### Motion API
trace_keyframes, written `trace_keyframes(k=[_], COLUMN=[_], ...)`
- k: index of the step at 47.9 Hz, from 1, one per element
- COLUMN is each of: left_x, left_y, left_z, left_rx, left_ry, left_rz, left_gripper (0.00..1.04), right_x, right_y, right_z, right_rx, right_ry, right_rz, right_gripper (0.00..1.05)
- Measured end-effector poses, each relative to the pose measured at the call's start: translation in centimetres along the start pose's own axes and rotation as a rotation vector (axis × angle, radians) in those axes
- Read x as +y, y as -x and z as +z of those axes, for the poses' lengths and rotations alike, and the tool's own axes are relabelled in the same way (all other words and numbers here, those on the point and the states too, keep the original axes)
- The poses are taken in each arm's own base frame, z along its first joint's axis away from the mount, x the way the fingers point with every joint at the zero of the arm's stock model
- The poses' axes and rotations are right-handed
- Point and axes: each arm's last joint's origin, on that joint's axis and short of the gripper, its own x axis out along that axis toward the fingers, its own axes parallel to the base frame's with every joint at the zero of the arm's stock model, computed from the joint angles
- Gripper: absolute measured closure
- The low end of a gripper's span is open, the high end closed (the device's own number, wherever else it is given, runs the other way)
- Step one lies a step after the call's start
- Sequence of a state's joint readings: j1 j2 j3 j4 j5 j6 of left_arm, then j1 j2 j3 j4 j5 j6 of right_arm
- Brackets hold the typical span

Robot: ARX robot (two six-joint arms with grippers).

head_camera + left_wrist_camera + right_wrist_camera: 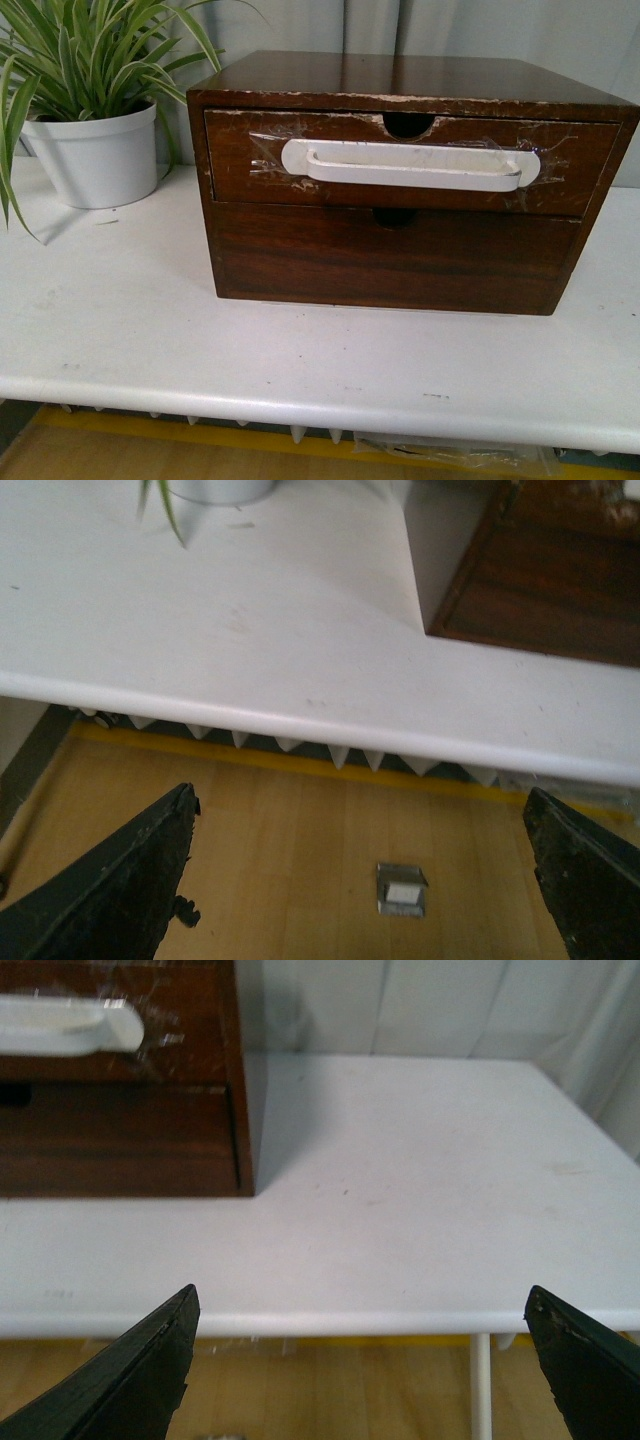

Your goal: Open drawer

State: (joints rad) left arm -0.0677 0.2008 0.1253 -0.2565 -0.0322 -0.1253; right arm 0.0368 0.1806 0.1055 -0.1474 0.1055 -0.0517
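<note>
A dark brown wooden cabinet [400,85] stands on the white table [150,330]. Its upper drawer [240,160] looks shut and carries a long white handle [410,166] held on with clear tape, under a half-round notch [408,124] in a chipped edge. A plain drawer front [400,255] lies below it. Neither gripper shows in the front view. My left gripper [365,880] is open and empty, off the table's front edge above the floor. My right gripper [365,1360] is open and empty at the front edge, right of the cabinet [120,1140]; the handle's end [70,1025] shows there.
A potted plant in a white pot [95,150] stands at the back left of the table. The table's front edge [300,725] is close to both grippers. A small metal plate [402,890] lies on the wooden floor. A table leg [481,1385] stands below the right side.
</note>
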Motion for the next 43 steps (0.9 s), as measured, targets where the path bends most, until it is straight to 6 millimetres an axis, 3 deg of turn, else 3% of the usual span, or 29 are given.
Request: trace_keyframes(k=[11,30,43], left_x=[-3.0,-6.8,-9.7], left_y=[-2.3,-8.2,-11.0], left_z=[3.1,7.5,9.9], left_rx=[0.058,0.119,0.144], left_ry=[-0.235,-0.648,-0.866], left_rz=[-0.272,-0.564,-0.700], left_gripper=[0.06,0.06,0.06], right_x=[0.0,0.6,1.8], right_y=[-2.4,-7.3,-9.7], right_z=[4.0,8.4,10.8], right_rx=[0.094,0.194,0.244], right_ry=[0.214,0.467,0.573], right_rz=[0.161,0.301,0.443], right_gripper=[0.09,0.09,0.09])
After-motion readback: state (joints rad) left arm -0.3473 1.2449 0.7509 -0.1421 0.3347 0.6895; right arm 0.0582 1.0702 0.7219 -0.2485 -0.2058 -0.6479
